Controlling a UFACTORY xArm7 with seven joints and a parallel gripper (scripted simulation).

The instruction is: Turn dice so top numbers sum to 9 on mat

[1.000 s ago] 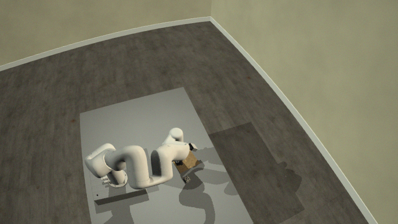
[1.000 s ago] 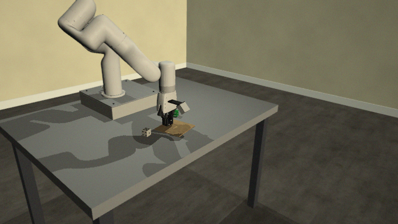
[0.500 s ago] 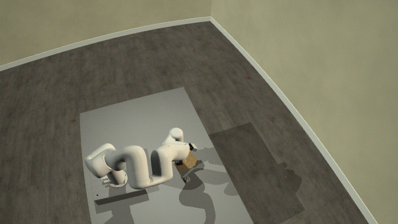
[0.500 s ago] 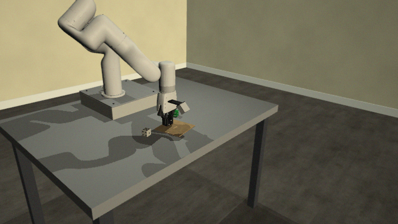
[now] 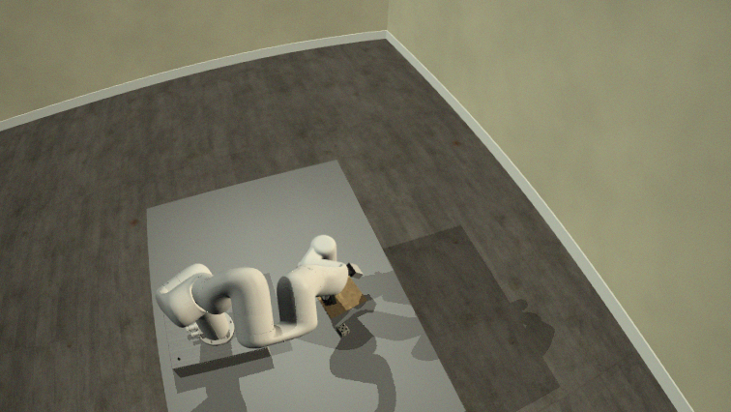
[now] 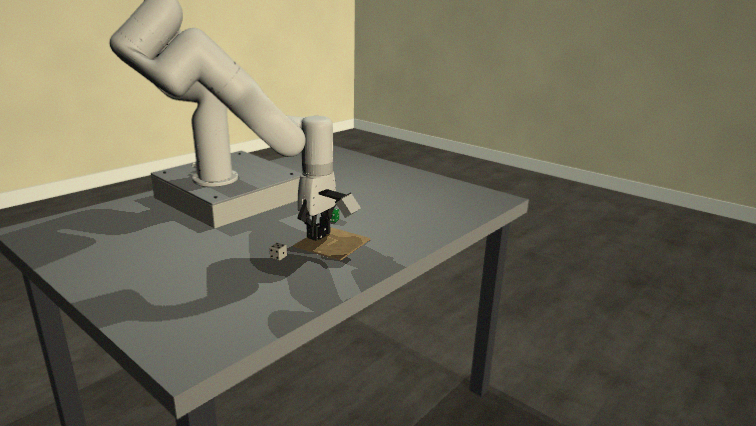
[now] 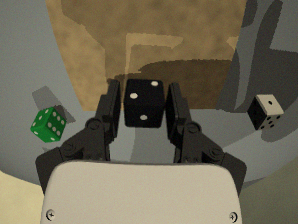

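A black die with white pips sits at the near edge of the brown mat; I cannot tell whether it rests fully on the mat. My gripper is low over it, with one finger on each side and a small gap to each, so it is open. A green die lies on the grey table to the left, off the mat. A white die lies on the table to the right, off the mat. In the exterior view the gripper stands upright over the mat, with the white die beside it.
The arm's base plate stands behind the mat. The table's front edge runs some way from the mat's near side. The arm's shadows fall across the table top.
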